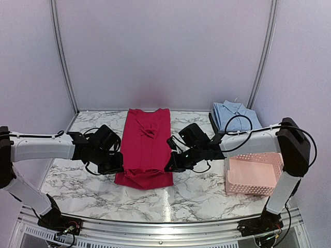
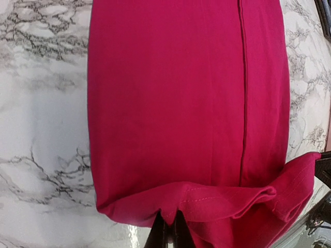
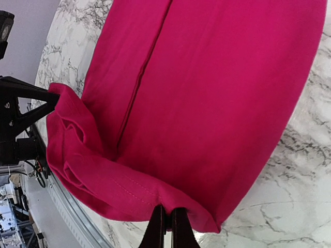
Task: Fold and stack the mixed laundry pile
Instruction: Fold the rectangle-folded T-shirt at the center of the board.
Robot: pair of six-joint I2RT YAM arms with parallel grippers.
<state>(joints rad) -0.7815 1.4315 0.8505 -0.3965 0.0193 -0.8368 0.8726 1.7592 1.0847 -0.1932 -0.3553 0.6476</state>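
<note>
A magenta-red garment point(image 1: 146, 147) lies as a long folded strip down the middle of the marble table point(image 1: 196, 194). Its near hem is lifted and curled back. My left gripper point(image 1: 118, 164) is shut on the hem's left corner, seen at the garment point(image 2: 186, 103) with the gripper point(image 2: 169, 227) pinching the stitched edge. My right gripper point(image 1: 172, 163) is shut on the right corner; in the right wrist view the gripper point(image 3: 166, 223) clamps the garment point(image 3: 217, 93) hem. A folded light blue collared shirt point(image 1: 234, 114) rests at the back right.
A pink lattice basket point(image 1: 253, 173) stands at the right, beside my right arm. A dark tray edge point(image 1: 213, 124) shows under the blue shirt. Grey walls close the back; the metal rail point(image 1: 155, 227) runs along the near edge.
</note>
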